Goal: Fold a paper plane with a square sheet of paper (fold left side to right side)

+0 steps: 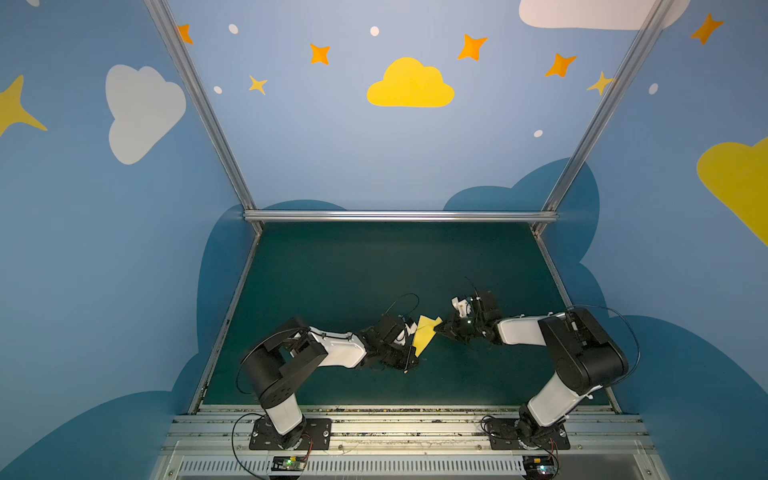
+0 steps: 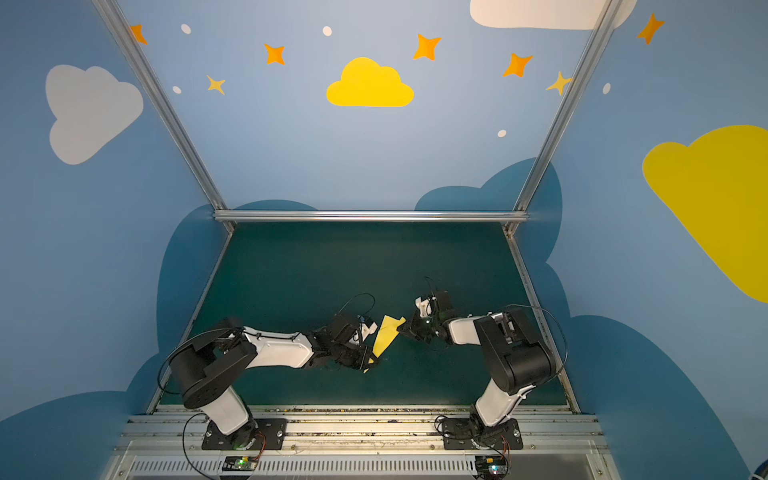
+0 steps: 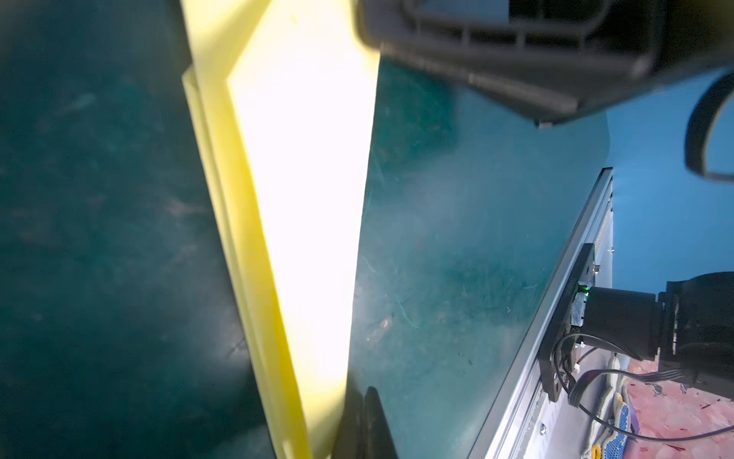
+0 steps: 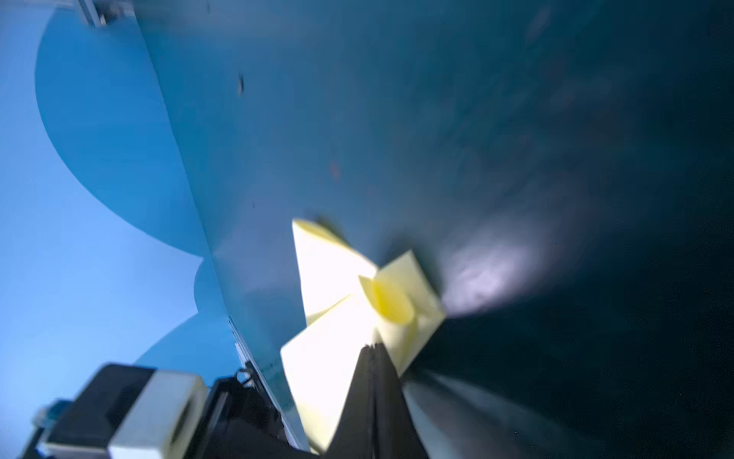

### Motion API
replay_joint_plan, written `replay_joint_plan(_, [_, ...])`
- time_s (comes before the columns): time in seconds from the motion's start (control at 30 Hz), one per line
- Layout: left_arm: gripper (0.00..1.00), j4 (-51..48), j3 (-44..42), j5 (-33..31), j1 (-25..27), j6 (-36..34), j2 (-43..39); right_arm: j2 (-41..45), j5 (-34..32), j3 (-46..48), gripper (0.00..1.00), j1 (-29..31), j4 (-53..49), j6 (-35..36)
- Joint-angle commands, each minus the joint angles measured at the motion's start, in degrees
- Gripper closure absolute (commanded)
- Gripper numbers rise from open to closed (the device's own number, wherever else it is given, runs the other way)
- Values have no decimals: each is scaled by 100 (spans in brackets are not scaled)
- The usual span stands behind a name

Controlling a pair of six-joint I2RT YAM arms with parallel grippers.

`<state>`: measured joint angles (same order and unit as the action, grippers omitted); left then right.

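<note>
1. Nearest me, two arms stand on the desk's [image 1: 374,270] near edge: the left arm [image 1: 340,353] and the right arm [image 1: 519,330], each bent in toward the middle.
2. I count one piece of yellow paper, the paper plane [image 1: 424,336], already a narrow pointed shape with layered lengthwise folds. It sits in the near half of the desk, about midway between the left and right edges, with its long axis running from near-left to far-right. I cannot tell whether it touches the mat or hangs just above it.
3. The left gripper [image 1: 409,361] has the plane's near end. In the left wrist view its fingers [image 3: 367,421] are pressed together on the paper's edge.
4. Just beyond, the right gripper [image 1: 437,328] meets the plane's right-hand edge near its far end. In the right wrist view its fingers [image 4: 373,369] are shut with the paper [image 4: 329,278] just beyond them. A small flap curls up beside the tips.
5. So there are two grippers, but only the left one is gripping the single plane.
6. Farthest off, one aluminium rail [image 1: 399,216] runs along the desk's far edge.
</note>
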<state>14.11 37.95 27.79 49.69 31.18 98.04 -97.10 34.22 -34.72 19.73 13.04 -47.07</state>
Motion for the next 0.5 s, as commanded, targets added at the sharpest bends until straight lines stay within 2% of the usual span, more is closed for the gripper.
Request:
replay_joint_plan(0.0, [97, -658, -275, -290, 50, 8, 424, -334, -671, 18, 100, -370, -926, 187])
replay_joint_plan(0.23, [97, -612, -264, -232, 5, 0, 473, -304, -523, -202, 100, -921, -1060, 216])
replay_joint_plan(0.37, [97, -567, -283, -230, -7, 24, 464, 574, -465, -152, 100, -784, -1310, 257])
replay_joint_plan(0.47, [97, -530, -306, -204, -12, 41, 463, 1338, -577, -52, 100, -409, -1748, 331])
